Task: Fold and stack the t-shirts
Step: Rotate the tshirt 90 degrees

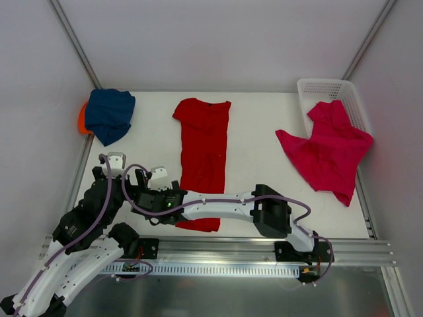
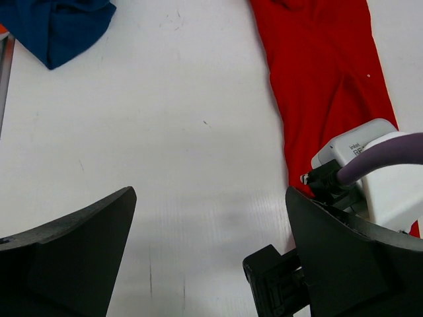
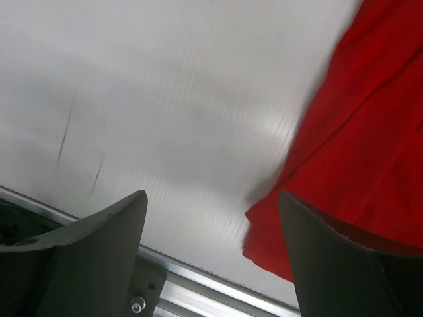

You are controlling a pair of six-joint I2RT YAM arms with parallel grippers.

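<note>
Pale walls (image 1: 218, 39) close in a white table (image 1: 264, 198), with an aluminium rail (image 1: 264, 246) along its near edge. Far left corner: navy blue shirt (image 1: 109, 114) bunched in a loose heap on the orange shirt (image 1: 82, 120), of which only a sliver shows at the heap's left edge. Near left: left gripper (image 2: 208, 218) over bare table, jaws wide apart, nothing between them; its wrist view has the navy heap at top left and the red cloth at top right. Just beside it, the right arm reaches across from the right. The right gripper (image 3: 211, 198) is low over the table near the rail, jaws also well apart and gripping nothing; the near-left corner of the red shirt (image 1: 205, 142) lies just beside one finger (image 3: 344, 257). Centre: red shirt flat on the table as a long narrow strip, collar at the far end. Far right corner: white lattice basket (image 1: 317, 86). Only the upper part of the pink shirt (image 1: 327, 152) lies in it; the rest spills over its near edge onto the table, crumpled. No other contents show in the basket.
</note>
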